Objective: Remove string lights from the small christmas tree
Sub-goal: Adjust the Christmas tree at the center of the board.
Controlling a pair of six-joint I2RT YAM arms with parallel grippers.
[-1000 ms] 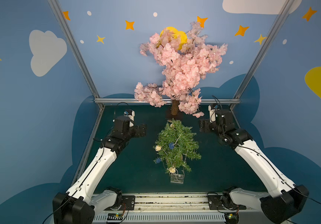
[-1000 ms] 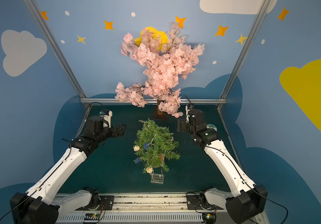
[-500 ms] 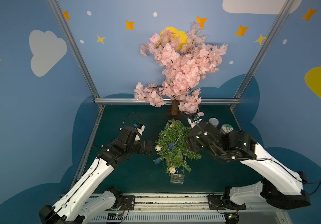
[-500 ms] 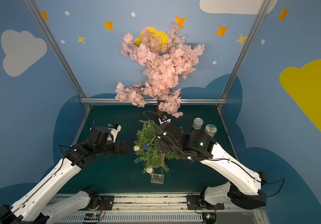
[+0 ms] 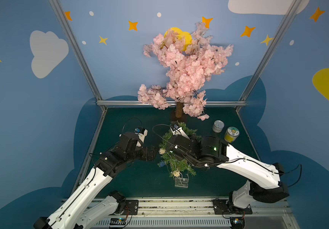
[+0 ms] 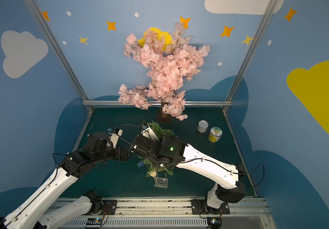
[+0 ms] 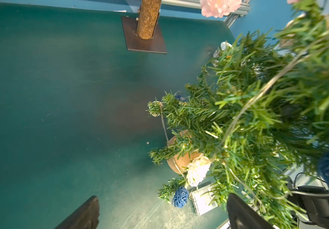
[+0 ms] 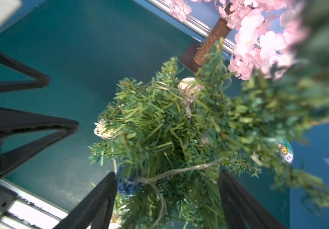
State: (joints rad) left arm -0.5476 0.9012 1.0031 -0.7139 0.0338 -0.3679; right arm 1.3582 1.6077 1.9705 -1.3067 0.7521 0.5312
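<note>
Nearest the front rail, the clear plastic box (image 5: 181, 181) at the end of the string lights (image 5: 176, 174) lies flat on the green mat (image 5: 139, 184), just in front of the small christmas tree (image 5: 179, 165). The wire is draped over the tree's branches, with cream and blue wicker balls hanging among the needles.

The right gripper (image 8: 166, 174) sits over the tree from the right. Its fingers are spread, with branches, a run of wire and a blue ball (image 8: 129, 185) between them, none of it pinched.

The left gripper (image 7: 163, 197) is spread wide just left of the tree, close to a cream ball (image 5: 161, 151) but touching nothing.

Farther back on the right stand a silver tin (image 5: 218, 126) and a yellow jar (image 5: 231, 134). The pink blossom tree (image 5: 187, 65) rises at the far edge.
</note>
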